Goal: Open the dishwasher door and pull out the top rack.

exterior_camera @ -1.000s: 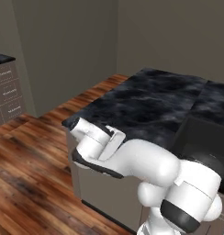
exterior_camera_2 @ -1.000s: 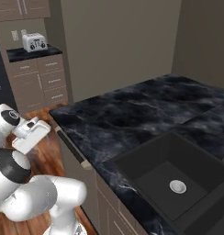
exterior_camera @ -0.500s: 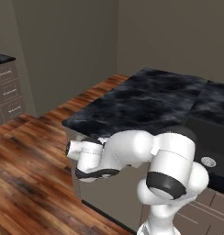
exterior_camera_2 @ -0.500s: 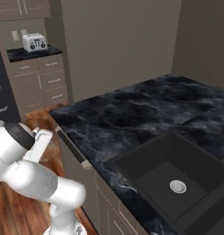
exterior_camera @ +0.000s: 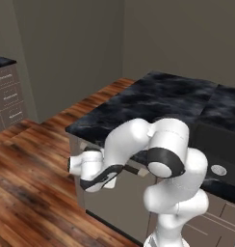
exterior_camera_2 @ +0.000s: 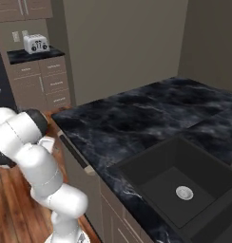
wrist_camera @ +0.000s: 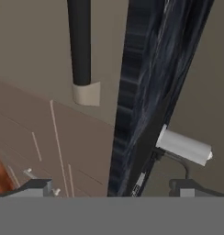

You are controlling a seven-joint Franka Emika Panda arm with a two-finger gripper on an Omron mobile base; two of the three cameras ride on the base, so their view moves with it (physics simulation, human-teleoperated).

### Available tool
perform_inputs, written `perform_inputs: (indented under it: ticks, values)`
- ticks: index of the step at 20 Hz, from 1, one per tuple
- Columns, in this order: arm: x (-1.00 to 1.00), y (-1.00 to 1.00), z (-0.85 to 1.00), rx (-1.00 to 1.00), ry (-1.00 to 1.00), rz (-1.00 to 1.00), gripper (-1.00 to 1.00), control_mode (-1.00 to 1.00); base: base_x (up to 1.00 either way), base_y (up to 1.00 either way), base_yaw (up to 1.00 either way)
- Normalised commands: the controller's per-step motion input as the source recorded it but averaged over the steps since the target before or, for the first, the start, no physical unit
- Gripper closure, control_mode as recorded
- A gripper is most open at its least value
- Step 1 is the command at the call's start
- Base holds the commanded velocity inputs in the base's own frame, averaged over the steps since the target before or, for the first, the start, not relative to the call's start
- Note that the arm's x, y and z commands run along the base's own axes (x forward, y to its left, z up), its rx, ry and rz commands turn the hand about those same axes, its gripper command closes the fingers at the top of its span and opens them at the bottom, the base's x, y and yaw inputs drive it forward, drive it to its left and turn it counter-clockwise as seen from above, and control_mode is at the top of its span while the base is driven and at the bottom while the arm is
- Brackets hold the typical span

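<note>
Lowered since before, arm [exterior_camera: 138,144] nears dishwasher door [wrist_camera: 36,69] handle [wrist_camera: 80,41].

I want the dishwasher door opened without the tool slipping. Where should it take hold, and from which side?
Grip the long dark bar handle on the dishwasher door, just under the counter edge. Come at it from the front, with one finger on each side of the bar: it stands off the flat panel on end mounts, leaving room behind.

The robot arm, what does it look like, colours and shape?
The arm is built of rounded, glossy white segments with dark grey to black bands at the joints; one black ring sits at the big elbow. In the hand view the hand ends in two small grey finger tips. No cables can be made out.
</note>
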Motion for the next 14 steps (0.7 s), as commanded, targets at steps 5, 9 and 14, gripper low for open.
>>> perform_inputs:
  ticks: [5, 9, 14]
  values:
    - [0.29, -0.22, -0.2, -0.04, -0.08, 0.0, -1.0, -1.0, 0.0, 0.0, 0.0]
    - [0.27, -0.22, -0.39, -0.07, -0.09, 0.0, -1.0, -1.0, 0.0, 0.0, 0.0]
    - [0.3, -0.23, -0.43, -0.08, -0.1, 0.0, -1.0, -1.0, 0.0, 0.0, 0.0]
